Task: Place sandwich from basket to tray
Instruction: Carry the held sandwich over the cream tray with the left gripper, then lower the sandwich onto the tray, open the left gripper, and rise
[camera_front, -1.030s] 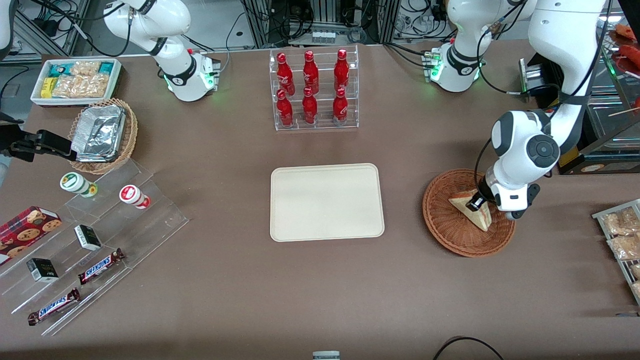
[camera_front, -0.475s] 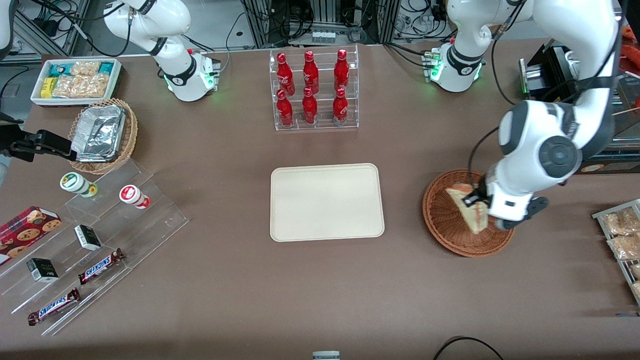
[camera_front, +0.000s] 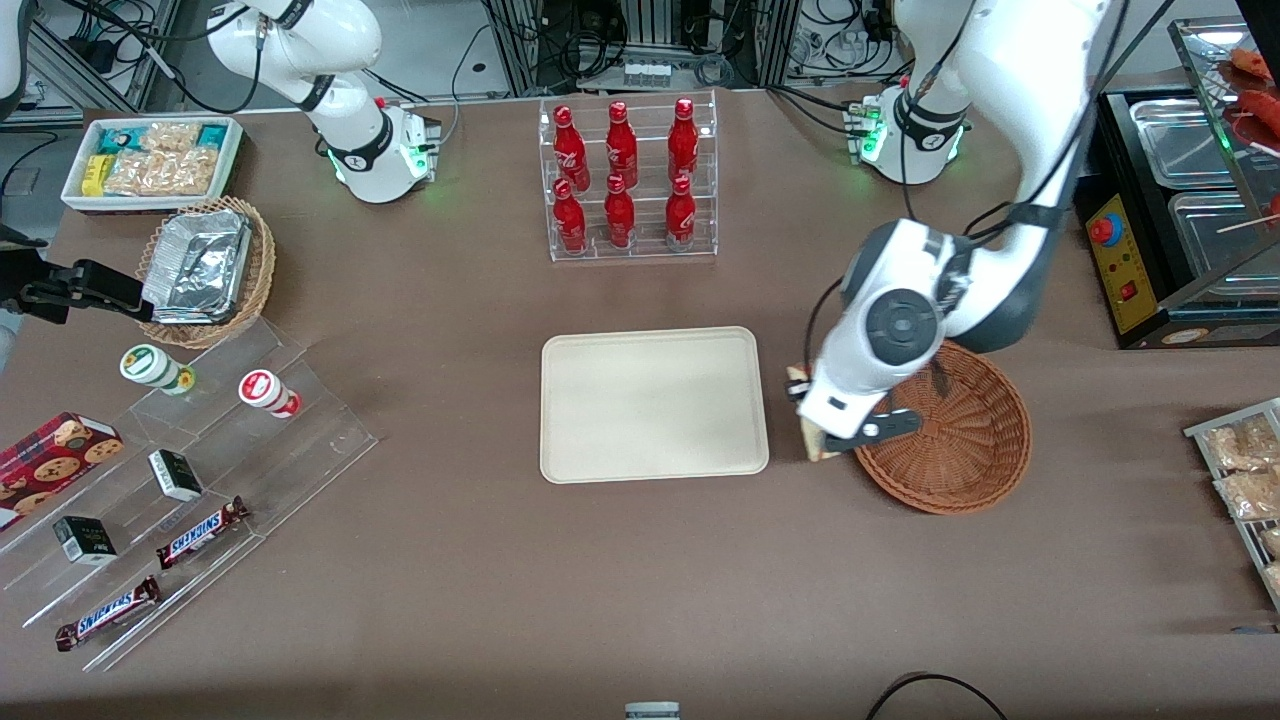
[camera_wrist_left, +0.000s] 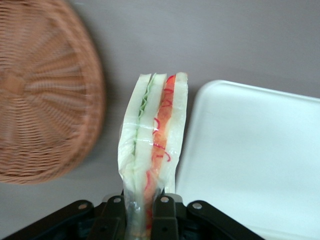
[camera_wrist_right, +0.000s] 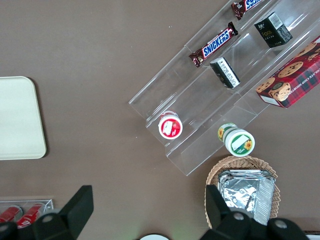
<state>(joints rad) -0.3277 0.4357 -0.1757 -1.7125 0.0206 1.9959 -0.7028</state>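
My left gripper (camera_front: 812, 420) is shut on the sandwich (camera_front: 815, 443), a wrapped wedge of white bread with red, orange and green filling. It holds it in the air between the reddish-brown wicker basket (camera_front: 960, 440) and the cream tray (camera_front: 654, 404). In the left wrist view the sandwich (camera_wrist_left: 154, 135) stands edge-on, pinched between the black fingers (camera_wrist_left: 166, 216) of the gripper (camera_wrist_left: 142, 212). There the basket (camera_wrist_left: 45, 95) holds nothing and the tray (camera_wrist_left: 250, 160) lies beside the sandwich. The arm's wrist hides most of the sandwich in the front view.
A clear rack of red bottles (camera_front: 628, 180) stands farther from the front camera than the tray. Toward the parked arm's end lie a tan basket with a foil container (camera_front: 205, 268), a white snack box (camera_front: 150, 160) and clear tiered shelves with snacks (camera_front: 170, 500). Metal trays (camera_front: 1180, 180) lie toward the working arm's end.
My gripper has lifted the sandwich out of the basket and carried it sideways toward the tray. The basket now holds nothing.
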